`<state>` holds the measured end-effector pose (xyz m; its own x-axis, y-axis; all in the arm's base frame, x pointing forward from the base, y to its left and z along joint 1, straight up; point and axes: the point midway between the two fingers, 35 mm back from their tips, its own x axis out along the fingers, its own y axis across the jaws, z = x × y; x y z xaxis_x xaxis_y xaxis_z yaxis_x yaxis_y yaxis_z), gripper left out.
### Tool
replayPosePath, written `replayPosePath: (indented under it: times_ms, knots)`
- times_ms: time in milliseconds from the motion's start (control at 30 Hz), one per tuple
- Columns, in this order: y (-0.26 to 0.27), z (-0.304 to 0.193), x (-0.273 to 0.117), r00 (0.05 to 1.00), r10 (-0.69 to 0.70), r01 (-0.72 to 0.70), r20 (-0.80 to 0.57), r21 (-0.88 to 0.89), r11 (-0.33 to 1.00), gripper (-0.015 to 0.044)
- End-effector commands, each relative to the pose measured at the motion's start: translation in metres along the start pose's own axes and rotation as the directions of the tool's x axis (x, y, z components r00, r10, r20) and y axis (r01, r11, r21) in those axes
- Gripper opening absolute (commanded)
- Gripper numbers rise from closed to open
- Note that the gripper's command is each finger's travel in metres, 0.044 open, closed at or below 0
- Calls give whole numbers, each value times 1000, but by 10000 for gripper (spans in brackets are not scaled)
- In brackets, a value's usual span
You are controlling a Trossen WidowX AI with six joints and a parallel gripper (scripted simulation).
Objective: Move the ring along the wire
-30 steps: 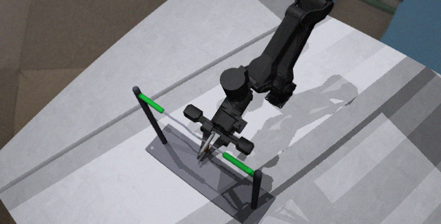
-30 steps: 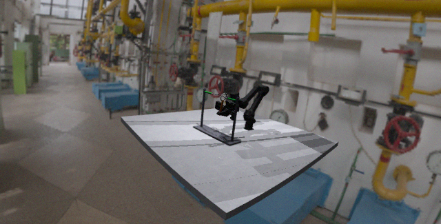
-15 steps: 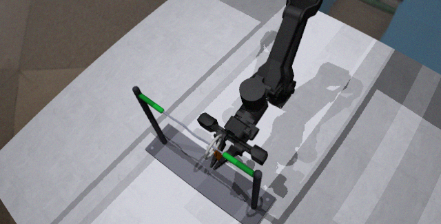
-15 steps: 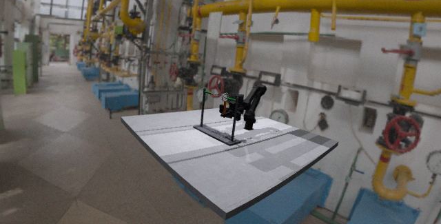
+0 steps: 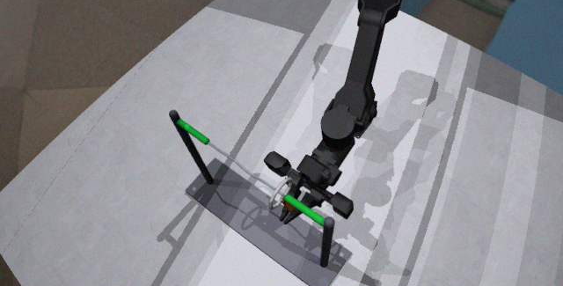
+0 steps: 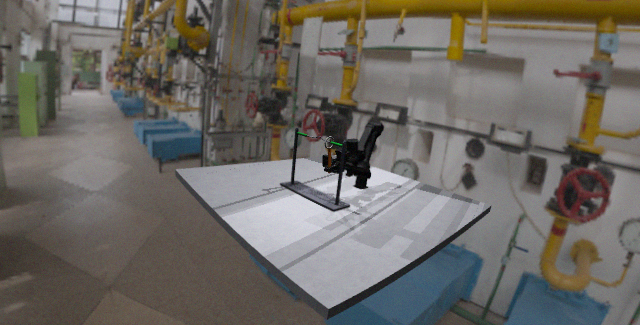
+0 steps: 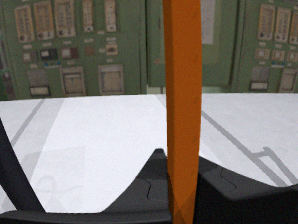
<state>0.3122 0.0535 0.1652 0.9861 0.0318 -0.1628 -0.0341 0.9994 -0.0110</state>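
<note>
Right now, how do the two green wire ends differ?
The far green end by the far post is bare; the near green end by the near post has the ring around its inner tip, where the grey wire begins. The gripper sits just under the near end, jaws shut on the orange handle; nothing is near the far end. Both share colour and look alike in length.

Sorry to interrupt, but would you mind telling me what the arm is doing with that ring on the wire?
The gripper is shut on the orange handle of a ring that has the wire through it. The ring sits at the inner end of the green part beside the nearer post, right where the thin grey wire ends. The other green part, by the far post, has nothing on it.
</note>
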Motion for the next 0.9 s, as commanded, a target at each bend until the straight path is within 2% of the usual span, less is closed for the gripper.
replayPosePath:
  times_ms: [0, 867]
  knots:
    - [5, 2, 1, 1000, -6, 6, 6, 15, 1000, -150]
    - [32, 3, 1, 1000, -7, 7, 7, 22, 1000, -150]
